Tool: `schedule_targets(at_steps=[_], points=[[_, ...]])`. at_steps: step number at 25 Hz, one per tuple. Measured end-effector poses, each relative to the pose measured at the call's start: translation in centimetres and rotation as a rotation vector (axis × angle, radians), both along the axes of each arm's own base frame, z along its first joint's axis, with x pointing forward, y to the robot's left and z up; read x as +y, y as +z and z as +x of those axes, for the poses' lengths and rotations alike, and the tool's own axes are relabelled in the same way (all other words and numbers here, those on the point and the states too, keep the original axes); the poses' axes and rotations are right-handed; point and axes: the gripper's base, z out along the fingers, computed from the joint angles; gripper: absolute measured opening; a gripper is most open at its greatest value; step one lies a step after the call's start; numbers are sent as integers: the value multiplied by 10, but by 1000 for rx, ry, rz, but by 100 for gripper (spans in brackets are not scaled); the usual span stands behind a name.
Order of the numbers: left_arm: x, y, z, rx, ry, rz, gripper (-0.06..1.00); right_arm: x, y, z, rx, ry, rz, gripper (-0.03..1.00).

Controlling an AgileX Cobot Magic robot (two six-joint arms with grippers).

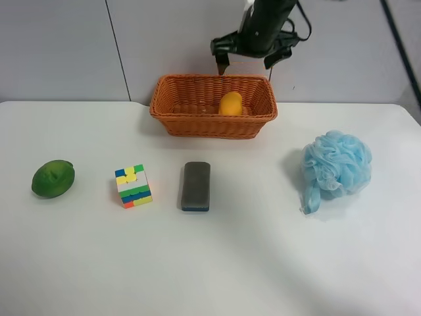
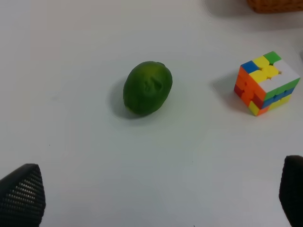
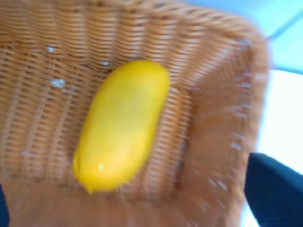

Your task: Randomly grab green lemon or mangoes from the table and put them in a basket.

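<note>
Sitting at the far left of the exterior high view, the glossy, rounded green lemon [image 1: 53, 178] lay on the plain white table [image 1: 263, 263]. The left gripper [image 2: 156, 196] faced it, mesh-textured tips spread wide and empty. Rightward came a multicoloured cube [image 1: 133, 186] and a grey oblong eraser [image 1: 196, 186]. At upper centre, the smooth oval mango [image 1: 231, 103] rested inside the woven wicker basket [image 1: 197, 125], with the right gripper [image 1: 248, 62] gaping above it, holding nothing.

Mango [image 1: 231, 103] in the basket [image 1: 210, 125], green lemon [image 1: 52, 178] well apart on the table [image 1: 263, 263]
</note>
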Motion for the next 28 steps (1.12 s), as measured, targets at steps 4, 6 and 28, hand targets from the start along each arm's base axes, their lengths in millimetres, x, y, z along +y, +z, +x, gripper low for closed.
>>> schedule_targets(at_steps=[4,6,28], points=[[0,0,0,0,0,0,99,-17,57,-35,20,2,-27,99],[0,0,0,0,0,0,99,-25,80,-54,32,24,-55,99],[0,0,0,0,0,0,99,-131,115,-319,-68,194,-36,99]])
